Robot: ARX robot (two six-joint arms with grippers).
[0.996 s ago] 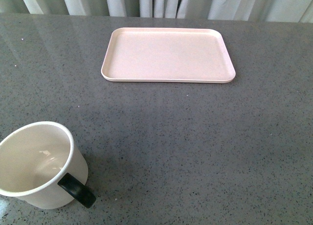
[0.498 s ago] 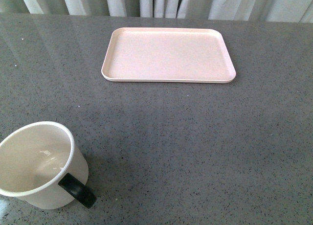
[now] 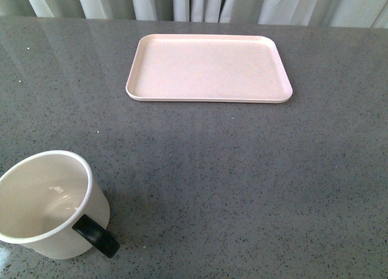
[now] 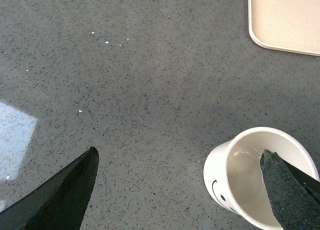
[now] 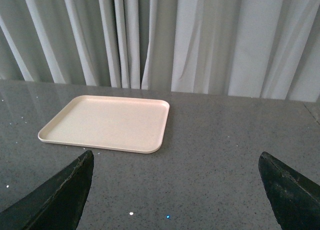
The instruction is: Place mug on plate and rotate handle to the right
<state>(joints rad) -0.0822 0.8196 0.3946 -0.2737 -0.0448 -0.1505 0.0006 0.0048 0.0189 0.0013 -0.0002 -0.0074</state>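
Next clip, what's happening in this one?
Nothing is gripped yet. The mug stands upright at the near left of the table, its handle pointing toward the near right, apart from the empty plate at the far centre. The left end effector hangs open above the table, close by the mug. The right end effector is open too, facing the plate.

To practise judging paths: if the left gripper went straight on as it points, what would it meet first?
Probably the mug: one finger of the left gripper overlaps its mouth, the other bare table. Depth unclear.
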